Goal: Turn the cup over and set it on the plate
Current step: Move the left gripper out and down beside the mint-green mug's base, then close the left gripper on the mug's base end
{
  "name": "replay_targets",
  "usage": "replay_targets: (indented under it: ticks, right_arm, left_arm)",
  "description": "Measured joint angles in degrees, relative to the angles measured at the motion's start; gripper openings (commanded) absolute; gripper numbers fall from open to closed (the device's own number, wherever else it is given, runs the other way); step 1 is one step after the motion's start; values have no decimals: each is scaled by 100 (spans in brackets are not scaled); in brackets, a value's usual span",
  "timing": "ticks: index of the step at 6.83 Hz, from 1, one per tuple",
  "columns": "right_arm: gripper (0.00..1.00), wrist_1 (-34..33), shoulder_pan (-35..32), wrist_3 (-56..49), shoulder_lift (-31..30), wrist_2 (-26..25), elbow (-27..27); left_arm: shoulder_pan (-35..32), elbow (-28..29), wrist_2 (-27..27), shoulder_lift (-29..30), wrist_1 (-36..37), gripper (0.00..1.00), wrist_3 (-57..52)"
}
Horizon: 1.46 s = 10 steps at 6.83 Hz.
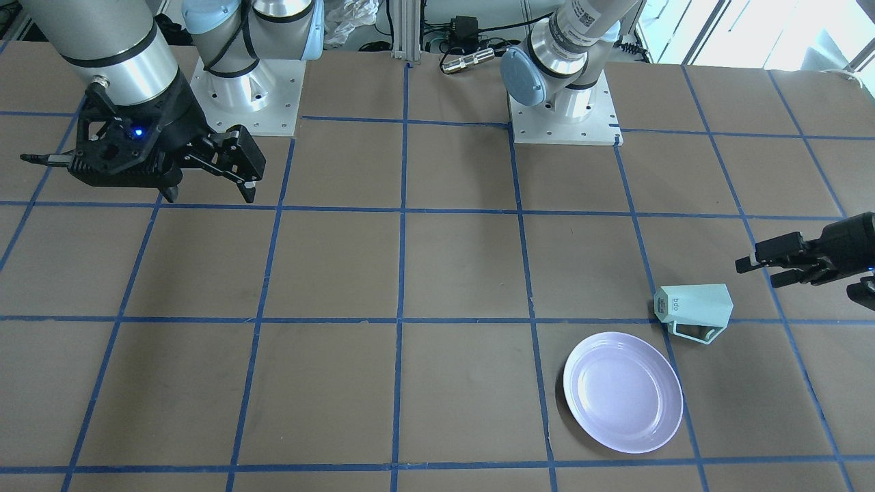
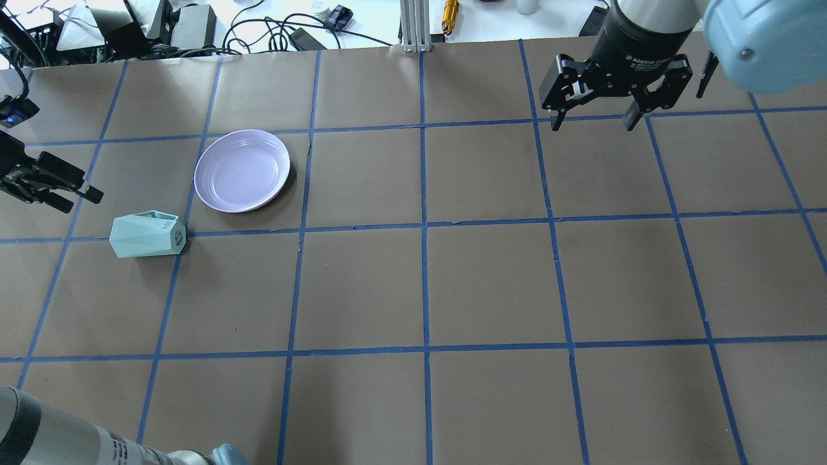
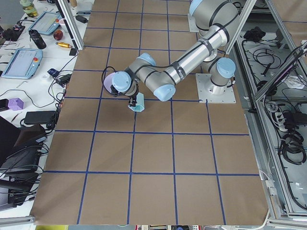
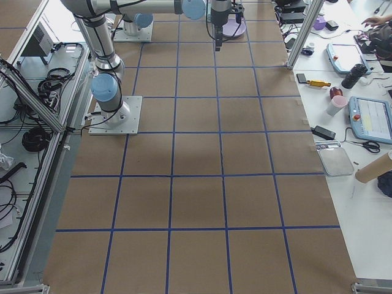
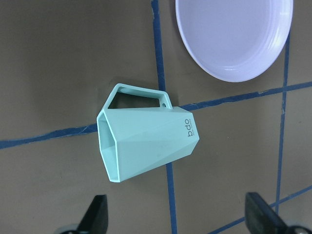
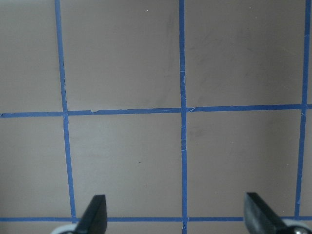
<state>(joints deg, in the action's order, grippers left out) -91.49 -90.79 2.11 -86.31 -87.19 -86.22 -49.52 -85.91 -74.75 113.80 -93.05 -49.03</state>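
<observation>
The mint-green cup (image 1: pixel 694 309) lies on its side on the table, with its handle pointing away from the robot. In the overhead view the cup (image 2: pixel 147 236) has its mouth to the left and its lettered base to the right. The lavender plate (image 1: pixel 623 391) lies empty just beside it, also in the overhead view (image 2: pixel 242 170). My left gripper (image 2: pixel 81 200) is open and empty, hovering apart from the cup on its mouth side. The left wrist view shows the cup (image 5: pixel 146 144) and the plate (image 5: pixel 234 36) ahead of the open fingers (image 5: pixel 97 217). My right gripper (image 2: pixel 593 119) is open and empty, far off.
The table is brown paper with a blue tape grid. The two arm bases (image 1: pixel 564 113) stand at the robot's edge. A metal cylinder (image 1: pixel 468 60) and cables lie beyond that edge. The right wrist view shows only bare table (image 6: pixel 146 146).
</observation>
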Motion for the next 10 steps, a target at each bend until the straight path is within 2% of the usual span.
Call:
replay_targets:
  ticks: [4,7,9,10]
  right_arm:
    - [100,0,0,0,0,0,0]
    - [100,0,0,0,0,0,0]
    - [100,0,0,0,0,0,0]
    - [100,0,0,0,0,0,0]
  left_arm:
    - [447,-50,782,805,-94,100,-567]
    - [482,-7,1341,1158,-869,99,-1020]
    - [487,12,1533,1257,-1203,82,-1270]
    - [490,21,1557,1275,-1284,62,-1303]
